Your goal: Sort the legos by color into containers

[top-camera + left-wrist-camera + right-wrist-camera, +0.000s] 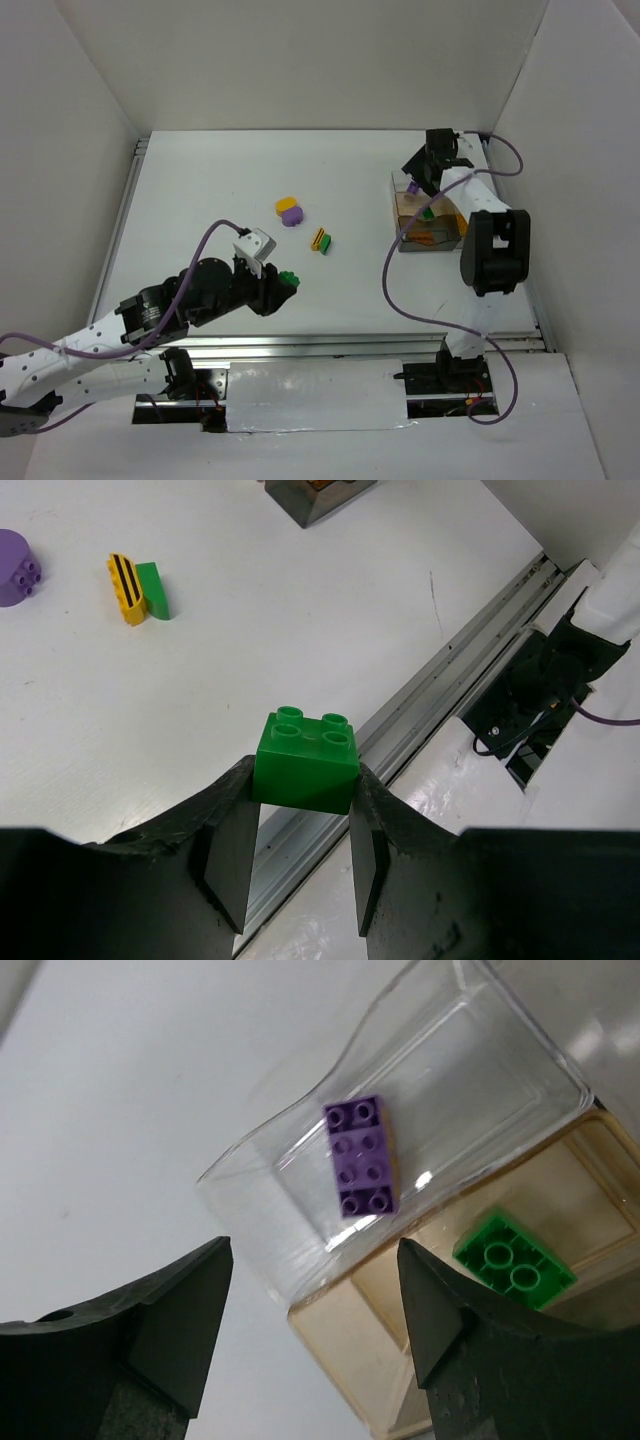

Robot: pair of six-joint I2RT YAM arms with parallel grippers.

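Observation:
My left gripper (283,280) is shut on a green lego (305,760), held studs-up above the table's near part. The container (430,225), a clear box with brownish compartments, stands at the right. My right gripper (315,1260) hangs open over its far end (420,180) with nothing between the fingers. Below it a purple lego (362,1155) is inside a clear compartment, and a green lego (512,1260) lies in the brownish one beside it. On the table, a yellow lego (287,203) touches a purple one (291,216), and a striped yellow one (318,239) touches a green one (328,243).
A metal rail (330,342) runs along the table's near edge, just short of my left gripper. White walls close off the back and both sides. Purple cables (400,290) loop beside the right arm's upright links (490,250).

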